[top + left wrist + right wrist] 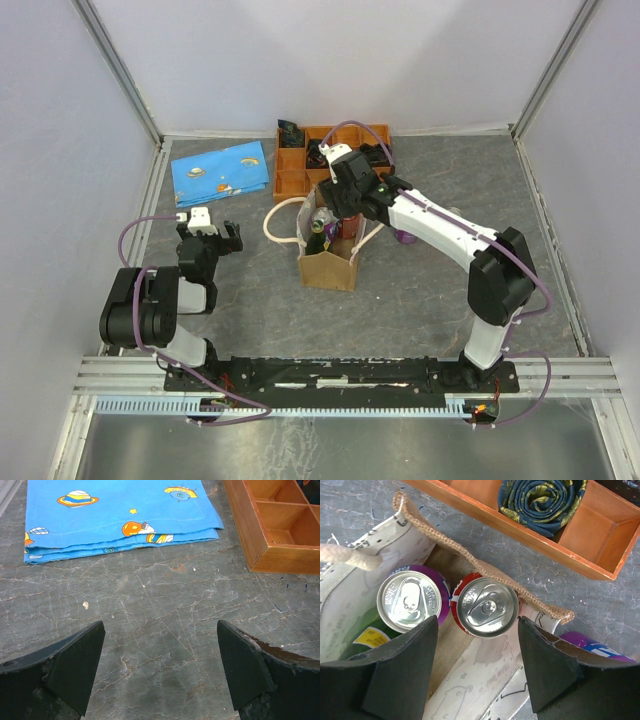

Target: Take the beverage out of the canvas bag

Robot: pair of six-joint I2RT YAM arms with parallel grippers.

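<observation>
I saw the canvas bag (328, 267) standing upright with its mouth open, tan-brown and boxy. Inside it a purple can (410, 602) and a red can (487, 607) stood upright, touching, both unopened.

one canvas bag (328, 268) is counted, with two rope handles (270, 225). two upright cans are seen inside it, one purple can (412, 600) and one red can (486, 606), plus one green bottle with a yellow label. one outer can (592, 647), also purple, is seen outside the bag. one wooden tray (530, 545), about three dark bundled items in it and one folded blue cloth (120, 510) are counted.
</observation>
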